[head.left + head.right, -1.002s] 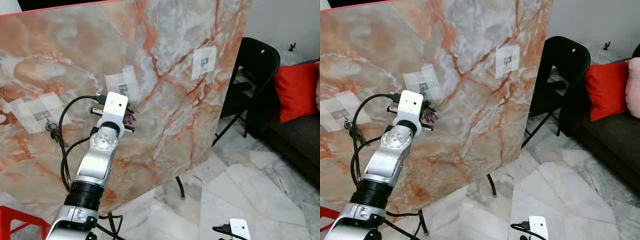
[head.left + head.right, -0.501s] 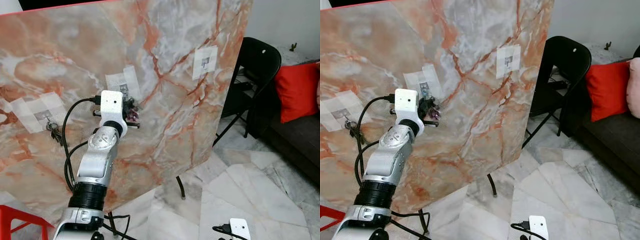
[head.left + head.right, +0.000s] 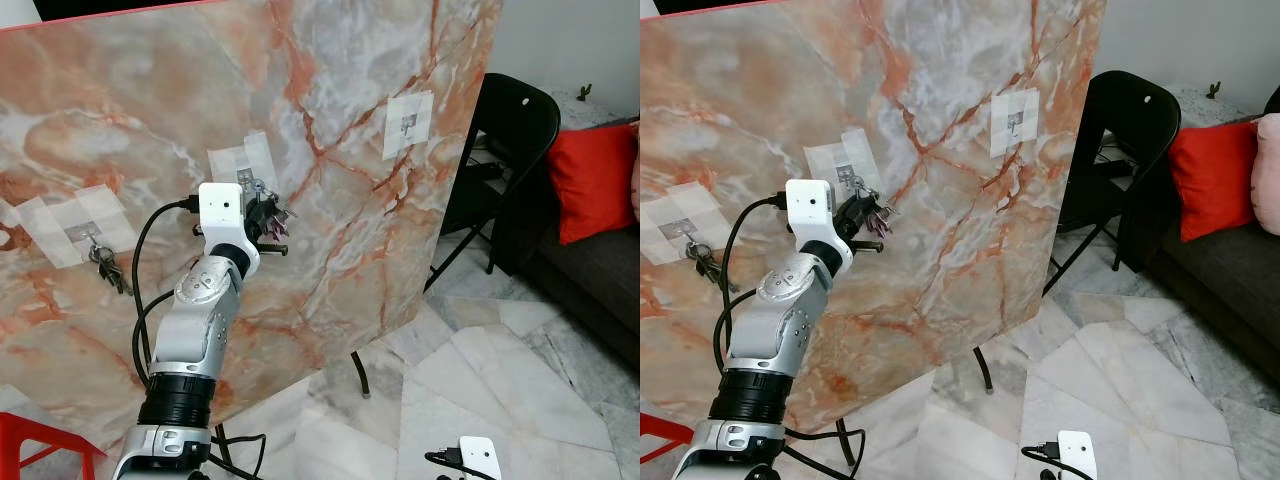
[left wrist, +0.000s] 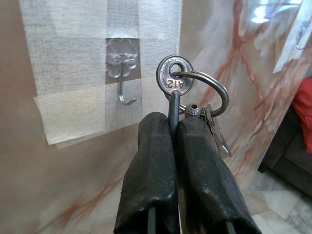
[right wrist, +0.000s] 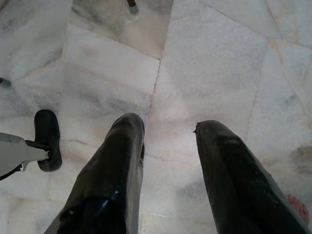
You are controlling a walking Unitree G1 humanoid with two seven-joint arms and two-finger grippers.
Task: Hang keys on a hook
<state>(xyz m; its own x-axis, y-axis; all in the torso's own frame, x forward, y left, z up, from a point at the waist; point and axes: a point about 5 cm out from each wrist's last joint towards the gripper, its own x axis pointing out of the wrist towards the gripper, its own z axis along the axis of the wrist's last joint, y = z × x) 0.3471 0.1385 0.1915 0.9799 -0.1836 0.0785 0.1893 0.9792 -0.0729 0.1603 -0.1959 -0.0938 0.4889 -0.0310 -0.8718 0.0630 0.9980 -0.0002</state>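
Observation:
My left gripper point(image 4: 171, 127) is shut on a bunch of keys point(image 4: 174, 78), pinching the shaft of a round-headed key stamped A12 with a split ring through its eye. It holds them up against the marble board point(image 3: 330, 120), close beside the middle taped hook point(image 4: 123, 83), which is bare. The keys point(image 3: 270, 215) show in the left eye view just under the tape patch. My right gripper point(image 5: 170, 134) hangs open above the floor.
Another bunch of keys point(image 3: 105, 262) hangs on the left hook. A third, bare hook point(image 3: 408, 124) sits at the board's upper right. A black folding chair point(image 3: 510, 140) and a sofa with a red cushion point(image 3: 590, 180) stand to the right. A red stool point(image 3: 30, 440) is at lower left.
My left arm has risen and swung slightly right, carrying the keys up towards the middle hook. The right arm has not moved.

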